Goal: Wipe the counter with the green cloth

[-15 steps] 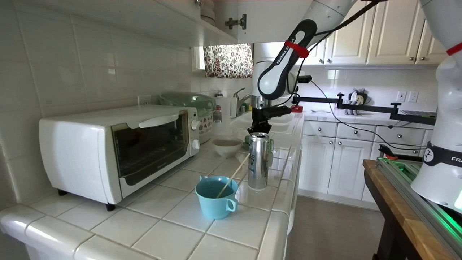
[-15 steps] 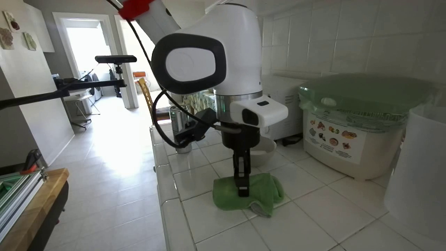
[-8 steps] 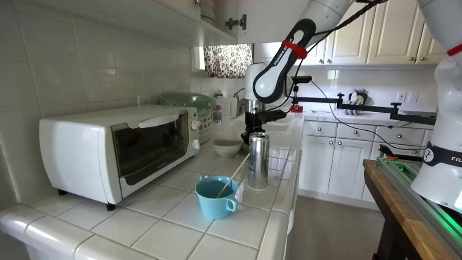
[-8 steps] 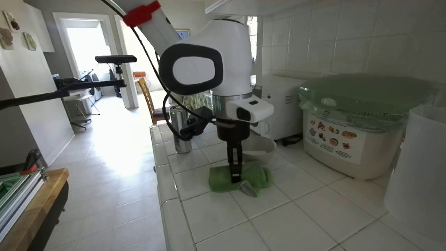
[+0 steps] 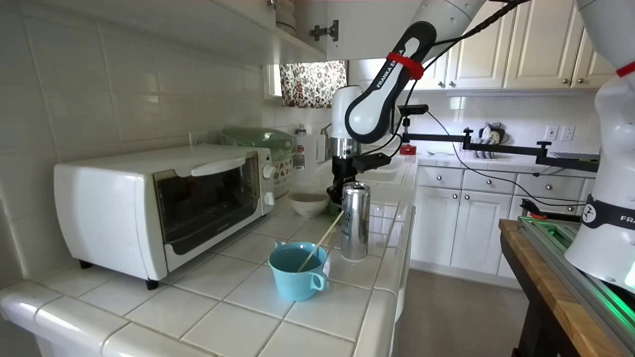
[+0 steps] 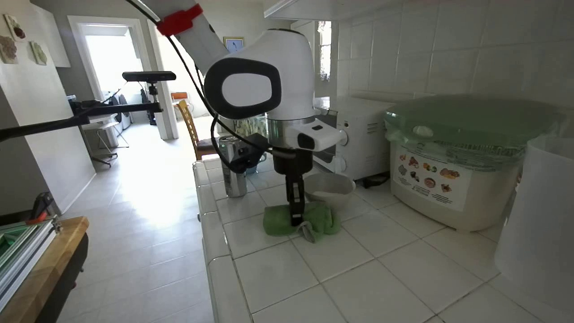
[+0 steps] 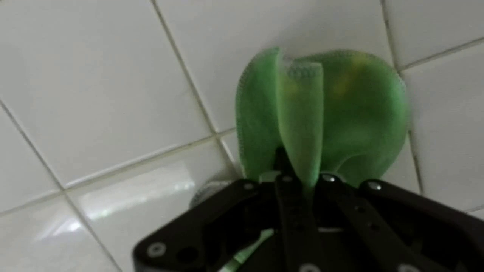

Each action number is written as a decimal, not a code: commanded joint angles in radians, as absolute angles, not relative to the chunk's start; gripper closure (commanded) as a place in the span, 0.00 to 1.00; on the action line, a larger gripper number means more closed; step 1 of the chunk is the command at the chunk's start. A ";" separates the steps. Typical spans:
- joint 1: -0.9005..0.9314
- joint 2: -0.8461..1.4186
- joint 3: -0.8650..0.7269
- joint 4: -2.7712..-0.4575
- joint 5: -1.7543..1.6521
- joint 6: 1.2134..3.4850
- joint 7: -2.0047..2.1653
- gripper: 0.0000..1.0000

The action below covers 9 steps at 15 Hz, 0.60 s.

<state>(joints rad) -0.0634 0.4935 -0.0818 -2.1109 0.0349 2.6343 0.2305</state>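
Cloth [image 6: 323, 219] is lying on the counter [image 6: 376, 291], part of it sitting between the jaws of the gripper [image 6: 296, 220]; in an exterior view, bowl [image 6: 336, 196] is sitting just behind it, to the right, can [image 6: 236, 183] is standing farther back left near the counter edge, container [image 6: 533, 233] is standing far right, before the bin [image 6: 435, 188]. In an exterior view, cup [image 5: 293, 285] is standing before the can, to its left, stick [image 5: 321, 241] is leaning in it, toaster oven [image 5: 111, 213] is sitting left of cup and bowl, bin behind the oven.
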 commanded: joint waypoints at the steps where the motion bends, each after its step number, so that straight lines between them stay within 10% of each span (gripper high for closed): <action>1: -0.105 0.479 -0.125 -2.141 0.058 2.646 0.206 0.98; 9: -0.155 0.480 -0.182 -2.151 0.049 2.644 0.218 0.98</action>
